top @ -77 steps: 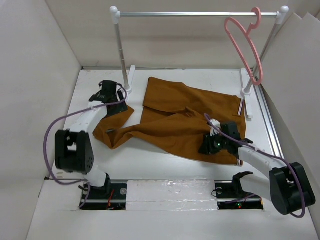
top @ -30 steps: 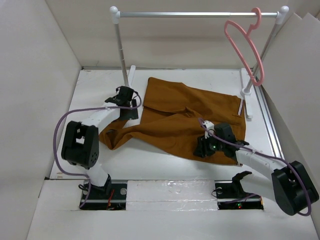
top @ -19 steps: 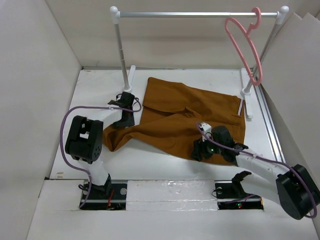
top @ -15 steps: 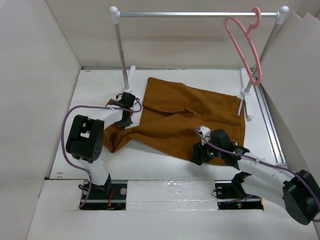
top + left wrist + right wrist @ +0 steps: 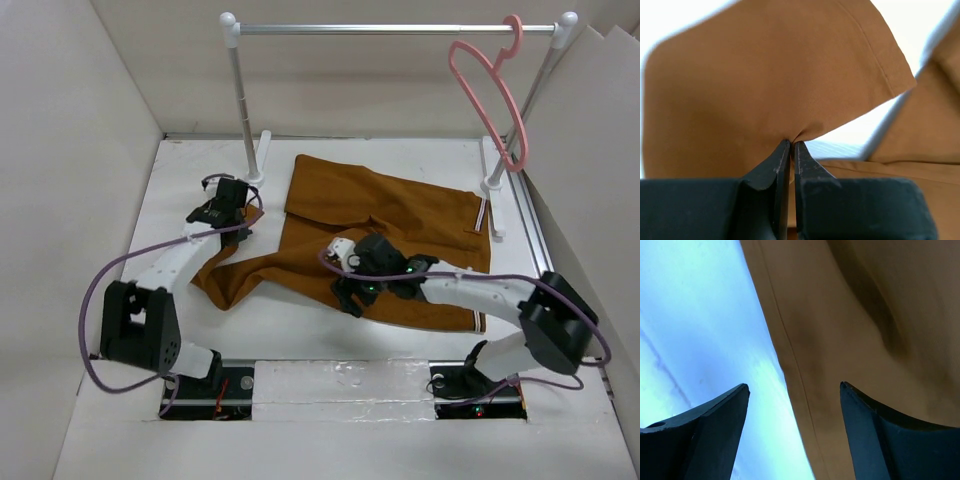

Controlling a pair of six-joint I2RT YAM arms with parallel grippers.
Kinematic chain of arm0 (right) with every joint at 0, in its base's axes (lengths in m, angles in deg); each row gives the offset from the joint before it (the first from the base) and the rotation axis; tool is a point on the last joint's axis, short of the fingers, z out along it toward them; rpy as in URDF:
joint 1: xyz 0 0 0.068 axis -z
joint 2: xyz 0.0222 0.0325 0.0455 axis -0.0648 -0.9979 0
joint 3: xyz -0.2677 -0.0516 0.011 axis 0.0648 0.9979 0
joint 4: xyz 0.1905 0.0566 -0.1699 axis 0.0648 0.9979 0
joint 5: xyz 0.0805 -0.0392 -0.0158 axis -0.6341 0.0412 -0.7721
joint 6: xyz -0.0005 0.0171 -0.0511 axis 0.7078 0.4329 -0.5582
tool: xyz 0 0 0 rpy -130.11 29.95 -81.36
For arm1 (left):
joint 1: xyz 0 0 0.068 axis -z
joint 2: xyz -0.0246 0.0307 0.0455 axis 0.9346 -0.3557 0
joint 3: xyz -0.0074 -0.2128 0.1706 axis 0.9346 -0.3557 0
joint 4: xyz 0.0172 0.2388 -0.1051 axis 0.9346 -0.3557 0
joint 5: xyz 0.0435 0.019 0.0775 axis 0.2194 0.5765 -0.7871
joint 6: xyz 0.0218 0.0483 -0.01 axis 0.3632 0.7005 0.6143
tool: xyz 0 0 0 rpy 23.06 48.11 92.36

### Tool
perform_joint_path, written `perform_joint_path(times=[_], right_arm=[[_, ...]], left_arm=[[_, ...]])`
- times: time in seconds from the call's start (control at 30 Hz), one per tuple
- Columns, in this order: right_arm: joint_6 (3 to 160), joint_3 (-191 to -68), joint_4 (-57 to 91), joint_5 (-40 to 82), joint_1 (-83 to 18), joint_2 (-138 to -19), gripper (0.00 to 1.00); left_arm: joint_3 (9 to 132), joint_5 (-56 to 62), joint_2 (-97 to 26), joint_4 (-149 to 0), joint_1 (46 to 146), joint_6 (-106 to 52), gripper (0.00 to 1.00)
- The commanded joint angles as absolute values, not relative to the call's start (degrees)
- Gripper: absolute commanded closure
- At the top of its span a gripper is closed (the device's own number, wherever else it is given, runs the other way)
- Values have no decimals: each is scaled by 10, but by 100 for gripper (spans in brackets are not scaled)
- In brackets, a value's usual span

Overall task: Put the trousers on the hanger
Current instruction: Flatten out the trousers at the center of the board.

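Early: trousers [image 5: 390, 215] lie on table [image 5: 180, 175], hanger [image 5: 490, 95] far right (bare). Left gripper [image 5: 791, 144] pinches leg cloth; right gripper [image 5: 794, 386] spread, holding nothing.

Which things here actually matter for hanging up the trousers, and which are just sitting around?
For the job:
trousers
pink hanger

Just there:
clothes rail, which carries the hanger
white table

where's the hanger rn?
Top view: the pink hanger hangs from the right end of the clothes rail, at far right, above and clear of the trousers.
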State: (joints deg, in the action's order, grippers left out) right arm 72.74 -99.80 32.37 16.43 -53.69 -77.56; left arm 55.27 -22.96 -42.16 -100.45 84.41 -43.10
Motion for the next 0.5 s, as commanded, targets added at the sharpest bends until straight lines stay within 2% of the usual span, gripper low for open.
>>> perform_joint_path(times=[0.0,0.2,0.23,0.27,0.3,0.33,0.4,0.47], right_arm=[[677,-1062,316,216,-578,-852,22],[682,-1093,301,263,-611,-969,31],[685,-1089,297,272,-611,-972,41],[698,-1077,292,282,-618,-969,69],[704,-1069,292,282,-625,-969,69],[708,-1060,291,298,-625,-960,89],[721,-1041,291,300,-641,-943,99],[730,-1002,293,293,-652,-904,100]], left_arm=[[548,-254,-360,-1031,841,-485,100],[543,-336,-308,-1057,825,-540,100],[545,-366,-303,-1068,820,-552,100],[542,-386,-286,-1084,800,-569,100],[538,-386,-277,-1084,785,-570,100],[532,-394,-266,-1086,765,-582,100],[519,-408,-228,-1090,690,-597,100],[507,-439,-194,-1091,635,-622,100]])
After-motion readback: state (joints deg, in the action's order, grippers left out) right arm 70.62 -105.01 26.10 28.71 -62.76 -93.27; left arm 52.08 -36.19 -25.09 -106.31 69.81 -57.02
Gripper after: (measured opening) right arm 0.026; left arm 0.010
